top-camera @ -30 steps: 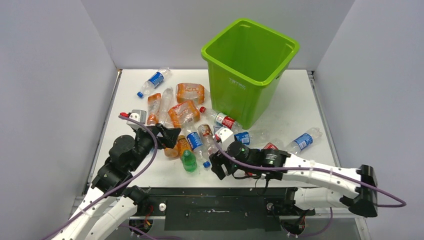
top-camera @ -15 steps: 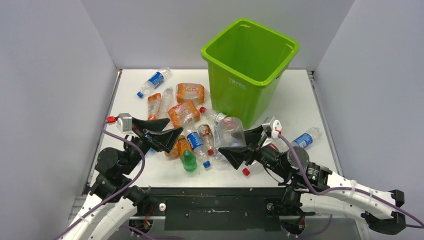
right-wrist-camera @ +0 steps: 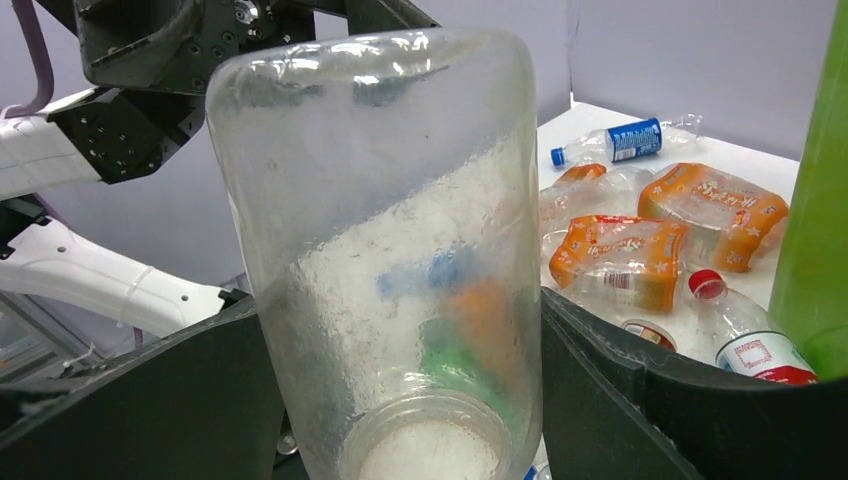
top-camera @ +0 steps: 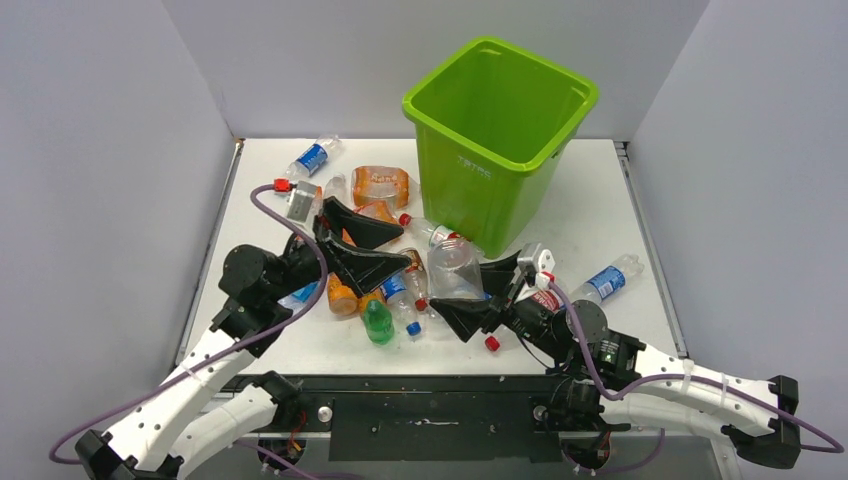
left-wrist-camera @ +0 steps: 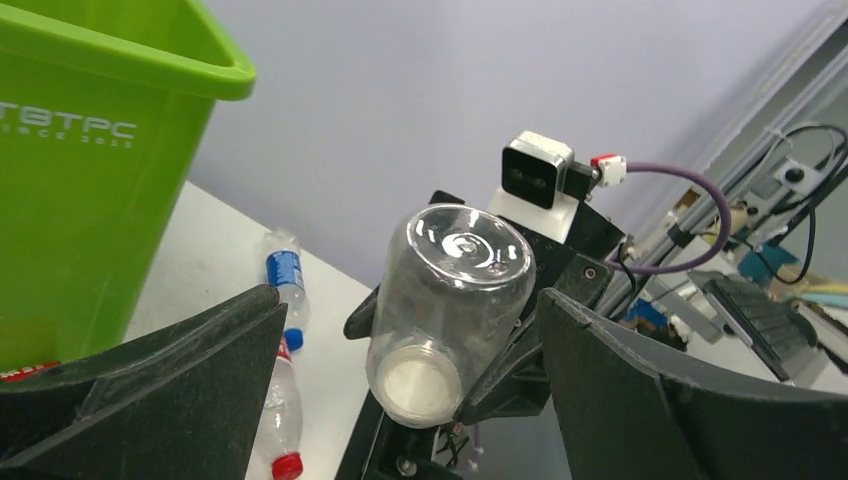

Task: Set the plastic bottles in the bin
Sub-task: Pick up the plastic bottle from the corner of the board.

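Top external view showed my right claw [top-camera: 474, 294] clenched on a clear bottle [top-camera: 455, 268], lifted off the worktop [top-camera: 590, 200] just in front of the bin [top-camera: 470, 178]. The bottle sat well below the rim. The right wrist view had that bottle filling the frame between both fingers, neck end down, with no label I could see.

My left claw [top-camera: 398, 246] hung spread wide and empty over the heap of bottles [top-camera: 380, 186], its tips aimed at the right claw. The left wrist view looked straight at the held bottle through its own gap.

My main worry was the two claws meeting. They were near each other, and a lift or swing by either arm could have clipped the other. Next was the bin's front wall and thick rim. I judged a lift without backing off could have knocked the bottle out or shoved the bin. The thin, smooth wall might also have buckled or slipped in the grip.

None of the bottles was in the bin as far as I could see. The heap lay left of it, touching and overlapping, with a small green bottle [top-camera: 377, 322] at its near edge. A red cap [top-camera: 491, 343] lay on the worktop under the right claw. One blue-labelled bottle [top-camera: 606, 282] lay apart on the right, another [top-camera: 311, 158] at the far left.
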`<state>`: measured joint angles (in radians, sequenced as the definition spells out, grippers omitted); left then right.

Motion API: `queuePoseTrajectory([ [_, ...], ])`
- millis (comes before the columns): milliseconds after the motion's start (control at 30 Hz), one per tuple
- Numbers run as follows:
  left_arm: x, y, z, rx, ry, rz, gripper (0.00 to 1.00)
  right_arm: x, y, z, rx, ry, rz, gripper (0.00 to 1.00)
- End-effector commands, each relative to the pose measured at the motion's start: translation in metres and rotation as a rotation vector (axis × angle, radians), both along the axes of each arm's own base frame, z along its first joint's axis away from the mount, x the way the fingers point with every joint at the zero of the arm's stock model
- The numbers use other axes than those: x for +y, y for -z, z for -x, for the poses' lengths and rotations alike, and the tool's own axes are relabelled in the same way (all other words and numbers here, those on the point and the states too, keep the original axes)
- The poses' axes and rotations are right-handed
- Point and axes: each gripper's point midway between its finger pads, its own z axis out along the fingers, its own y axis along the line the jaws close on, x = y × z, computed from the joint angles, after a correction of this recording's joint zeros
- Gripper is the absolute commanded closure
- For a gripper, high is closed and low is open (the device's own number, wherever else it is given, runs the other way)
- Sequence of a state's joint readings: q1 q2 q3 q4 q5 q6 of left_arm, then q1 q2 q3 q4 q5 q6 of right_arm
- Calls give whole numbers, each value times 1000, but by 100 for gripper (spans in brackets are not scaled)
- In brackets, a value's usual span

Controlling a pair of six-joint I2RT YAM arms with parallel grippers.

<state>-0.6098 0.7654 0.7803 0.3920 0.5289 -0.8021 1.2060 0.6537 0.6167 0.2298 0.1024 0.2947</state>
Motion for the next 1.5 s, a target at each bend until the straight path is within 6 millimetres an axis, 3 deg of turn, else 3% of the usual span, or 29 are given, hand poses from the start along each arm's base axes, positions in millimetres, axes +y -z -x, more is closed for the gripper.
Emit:
queuePoseTrajectory([
  [0, -8, -36, 28, -140, 77, -9, 4, 2, -28, 3, -46, -12, -73, 41],
  [200, -18, -37, 25, -163, 11, -51, 4, 7, -26, 0, -34, -9, -66, 41],
  [567, -61, 11, 16, -119, -26, -290, 4, 14, -24, -2, -25, -3, -46, 41],
  [767, -69, 15, 11, -111, -19, -310, 0, 13, -22, -4, -34, 9, -37, 41],
  [933, -58, 10, 10, -110, -68, -265, 4, 3, -33, -9, -18, 54, -118, 40],
  [1033, -40, 4, 14, -126, -117, -172, 4, -3, -50, -8, 2, 55, -220, 41],
  [1200, -19, 13, 21, -146, -155, -86, 4, -8, -79, -1, 15, 16, -391, 40],
  [1467, -39, 27, 49, -195, 41, -126, 4, 3, -98, 10, 24, -86, -525, 40],
])
